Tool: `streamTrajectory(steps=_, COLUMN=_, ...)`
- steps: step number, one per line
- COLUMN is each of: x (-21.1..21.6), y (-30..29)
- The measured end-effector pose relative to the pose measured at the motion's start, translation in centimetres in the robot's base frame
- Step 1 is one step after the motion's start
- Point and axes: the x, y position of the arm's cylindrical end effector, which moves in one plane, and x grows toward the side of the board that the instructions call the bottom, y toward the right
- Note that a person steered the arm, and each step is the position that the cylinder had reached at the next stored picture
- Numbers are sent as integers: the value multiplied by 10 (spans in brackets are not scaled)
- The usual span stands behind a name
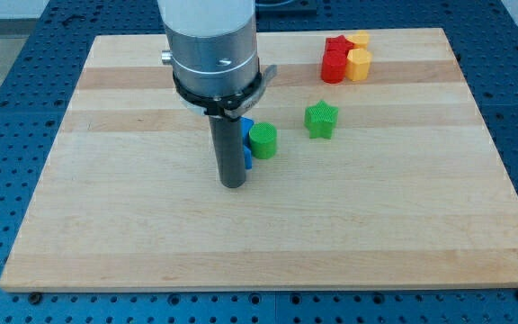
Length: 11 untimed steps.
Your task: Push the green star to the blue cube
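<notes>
The green star (321,119) sits on the wooden board, right of centre in the upper half. A green round block (263,140) stands to its left. A blue block (246,142) is pressed against the round block's left side and is mostly hidden behind my rod, so its shape is unclear. My tip (231,184) rests on the board just below and left of the blue block, well to the left of the green star.
A cluster at the view's top right holds a red star (335,45), a red block (333,67), a yellow block (359,64) and another yellow block (359,40). The wooden board (268,234) lies on a blue perforated table.
</notes>
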Motion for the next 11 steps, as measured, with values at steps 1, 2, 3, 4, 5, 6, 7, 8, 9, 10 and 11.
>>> streamTrajectory(steps=1, x=16, y=67)
streamTrajectory(steps=2, x=12, y=153)
streamTrajectory(steps=3, x=-31, y=189)
streamTrajectory(steps=4, x=-68, y=174)
streamTrajectory(steps=5, x=-91, y=145)
streamTrajectory(steps=6, x=-108, y=120)
streamTrajectory(steps=7, x=-108, y=83)
streamTrajectory(steps=8, x=-114, y=53)
streamTrajectory(steps=9, x=-124, y=47)
streamTrajectory(steps=10, x=-136, y=41)
streamTrajectory(steps=11, x=-135, y=72)
